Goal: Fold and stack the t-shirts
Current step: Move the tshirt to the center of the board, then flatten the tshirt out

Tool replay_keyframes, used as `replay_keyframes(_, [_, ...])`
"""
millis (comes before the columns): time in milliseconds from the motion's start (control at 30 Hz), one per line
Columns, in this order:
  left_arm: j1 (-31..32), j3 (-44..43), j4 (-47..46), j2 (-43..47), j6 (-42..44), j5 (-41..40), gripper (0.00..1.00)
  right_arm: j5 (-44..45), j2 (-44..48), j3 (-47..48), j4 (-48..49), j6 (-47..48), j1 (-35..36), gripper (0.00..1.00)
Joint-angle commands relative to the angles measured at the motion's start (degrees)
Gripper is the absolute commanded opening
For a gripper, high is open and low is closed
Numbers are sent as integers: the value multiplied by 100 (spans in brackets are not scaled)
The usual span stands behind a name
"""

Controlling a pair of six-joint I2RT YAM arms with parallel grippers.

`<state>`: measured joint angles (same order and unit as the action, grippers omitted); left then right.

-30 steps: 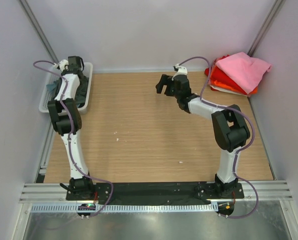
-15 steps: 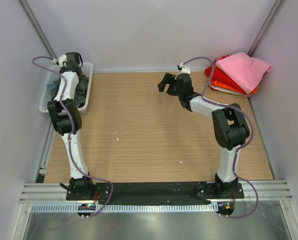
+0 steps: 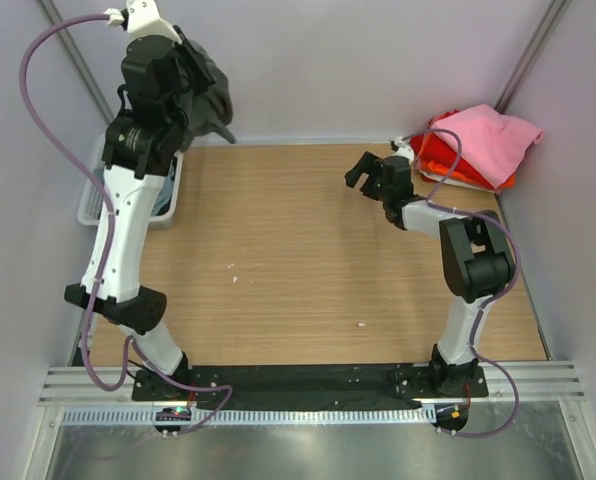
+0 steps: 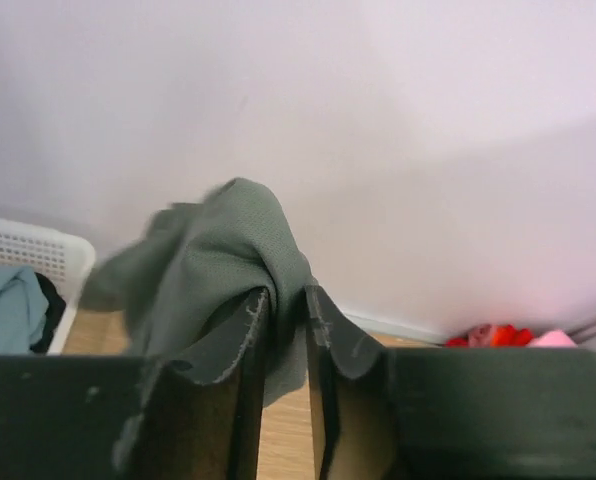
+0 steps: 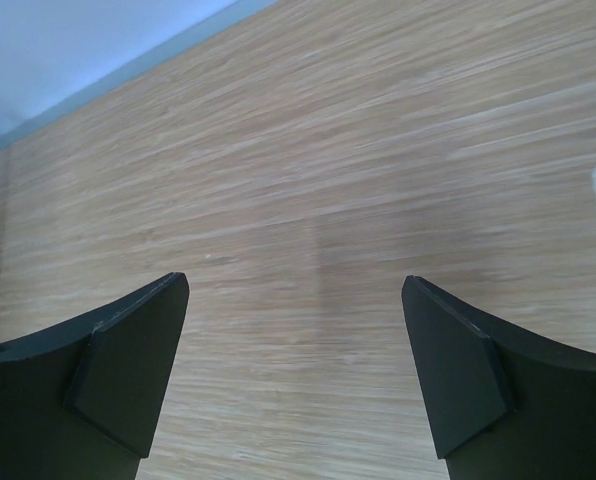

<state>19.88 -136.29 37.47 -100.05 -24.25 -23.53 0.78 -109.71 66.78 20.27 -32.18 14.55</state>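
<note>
Soft, matt, finely woven cloth on the charcoal t-shirt [image 4: 228, 250] bunched between the left gripper's [image 4: 283, 300] dull black plastic fingers [image 4: 243, 400], white lattice plastic basket [image 4: 33, 255] off beyond them — and below the right gripper's [image 5: 293, 290] matt dark fingers [image 5: 128, 360], a smooth table [image 5: 328, 150] of pale wood grain, faintly sheened.

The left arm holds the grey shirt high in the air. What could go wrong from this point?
1. The left gripper pinches only a small fold of the grey shirt; it may slip out.
2. The shirt hangs bunched, so it may land crumpled on the table.
3. The right arm's cable runs close to the folded pink shirt and might drag it.
</note>
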Motion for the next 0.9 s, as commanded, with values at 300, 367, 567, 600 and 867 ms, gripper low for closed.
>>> replay_keyframes(300, [130, 2662, 1343, 731, -334, 411, 94, -7, 1198, -843, 873, -165, -681, 100])
replay_keyframes(367, [121, 3194, 1201, 1126, -422, 402, 95, -234, 1154, -764, 812, -200, -681, 100])
replay_keyframes(567, [121, 4855, 595, 1445, -1046, 735, 92, -1034, 777, -132, 214, -42, -690, 100])
replay_keyframes(600, [121, 5188, 368, 1418, -1108, 910, 91, -1105, 732, -113, 223, -51, -681, 100])
replay_keyframes(867, [366, 5938, -767, 505, -1644, 1667, 77, -1616, -41, 755, -514, -7, -681, 100])
